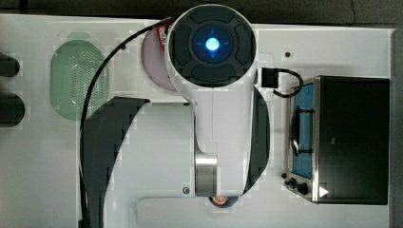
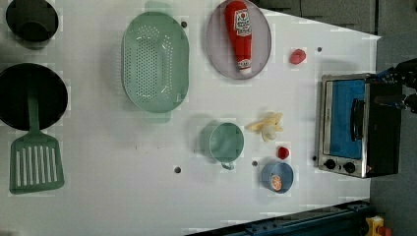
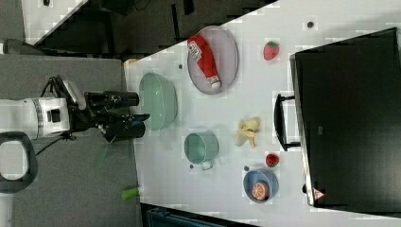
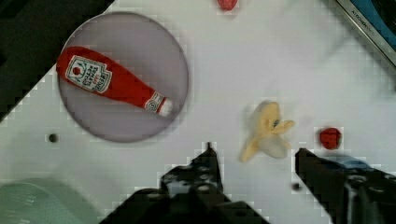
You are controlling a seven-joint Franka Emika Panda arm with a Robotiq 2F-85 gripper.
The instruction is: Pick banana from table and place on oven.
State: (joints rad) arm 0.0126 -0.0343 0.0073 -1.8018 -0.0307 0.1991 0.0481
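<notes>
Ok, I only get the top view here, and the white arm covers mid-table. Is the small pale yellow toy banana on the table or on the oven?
Observer: On the white table. In the left view the pale yellow toy banana lies between the green mug and the boxy black-topped toaster oven, touching neither.
Operator: Does the gripper have it?
Observer: No. In the wrist view the gripper is open and holds nothing; the banana lies on the table beyond it.
Operator: Anything close to it?
Observer: A small red fruit sits beside it, apart, toward the left view's bottom.
</notes>
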